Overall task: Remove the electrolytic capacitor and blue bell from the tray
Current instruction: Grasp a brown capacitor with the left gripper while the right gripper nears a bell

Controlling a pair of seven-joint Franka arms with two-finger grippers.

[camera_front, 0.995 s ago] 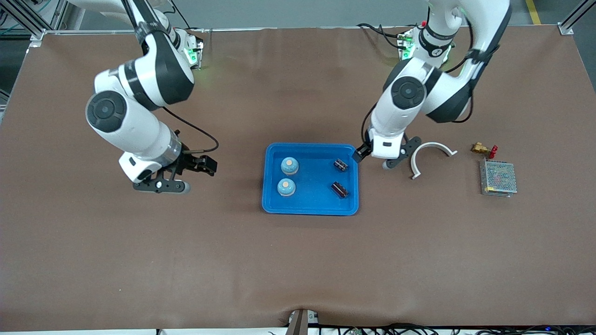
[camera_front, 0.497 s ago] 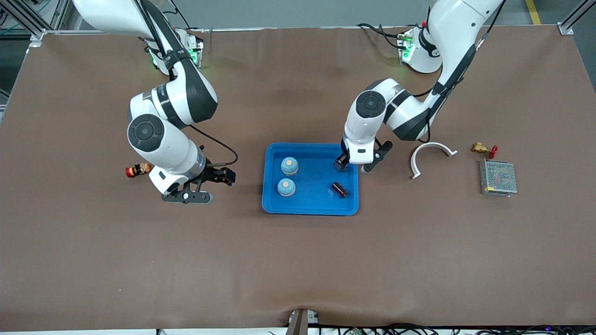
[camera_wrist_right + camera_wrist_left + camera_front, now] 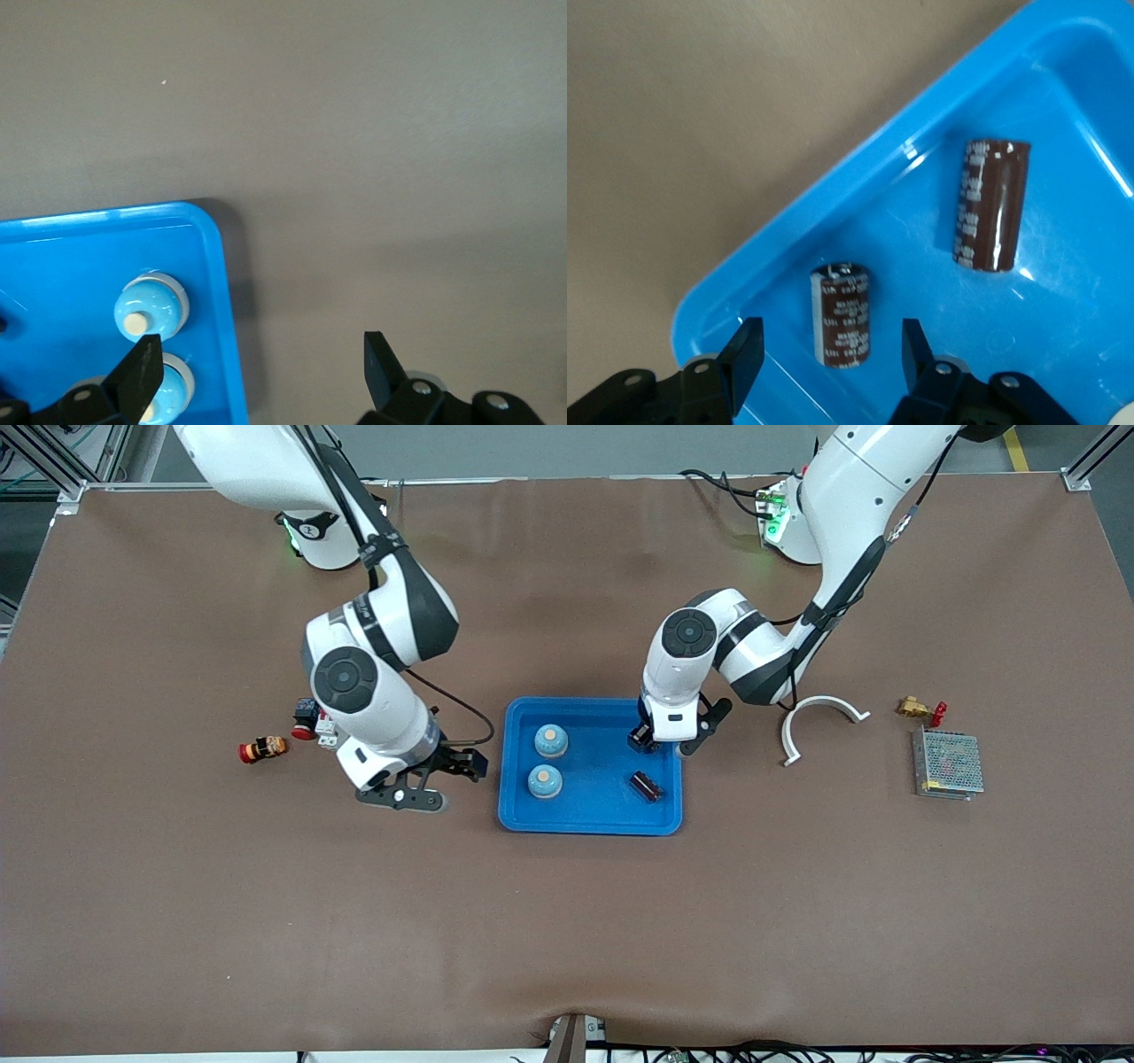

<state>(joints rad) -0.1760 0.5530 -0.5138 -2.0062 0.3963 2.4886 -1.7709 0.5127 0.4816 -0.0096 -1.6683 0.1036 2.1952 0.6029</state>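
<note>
Brown capacitor (image 3: 842, 315), lying in the blue tray (image 3: 592, 819) corner between the open fingers of the left end effector (image 3: 831, 354), could be rolled aside by an uneven pinch, while the open right end effector (image 3: 261, 363) is held over the table beside the tray.

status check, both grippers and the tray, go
Left gripper open astride one capacitor in tray. Right gripper open, over table beside tray. Two bells untouched. Nothing blocking.

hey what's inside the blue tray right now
The tray holds two blue bells and two brown capacitors. One capacitor lies in full view; the other sits between the left pincer's open fingers, mostly covered by it in the front view.
</note>
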